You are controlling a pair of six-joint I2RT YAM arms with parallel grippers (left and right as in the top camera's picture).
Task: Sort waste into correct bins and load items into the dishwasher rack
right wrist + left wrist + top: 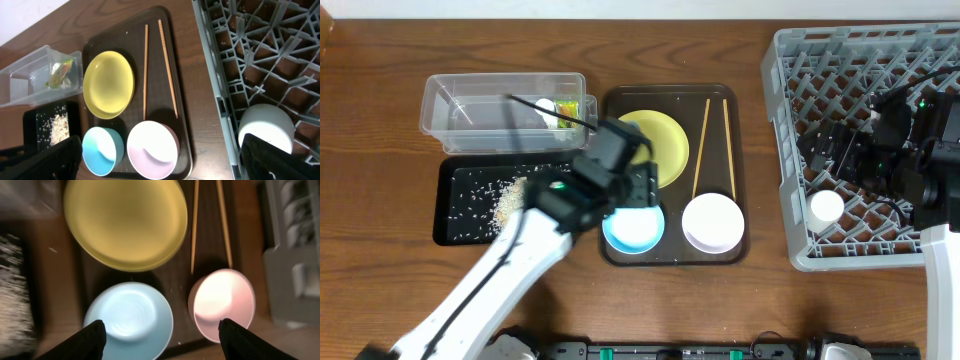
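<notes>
My left gripper [161,332] is released and empty over the blue bowl [129,316], moving away from it; my right gripper [165,160] hovers open above the rack [260,60].

Glossy plate [125,222], wooden chopsticks [194,225], plastic rack [850,257]

Brown tray [672,215] on wooden table [380,130]
</notes>
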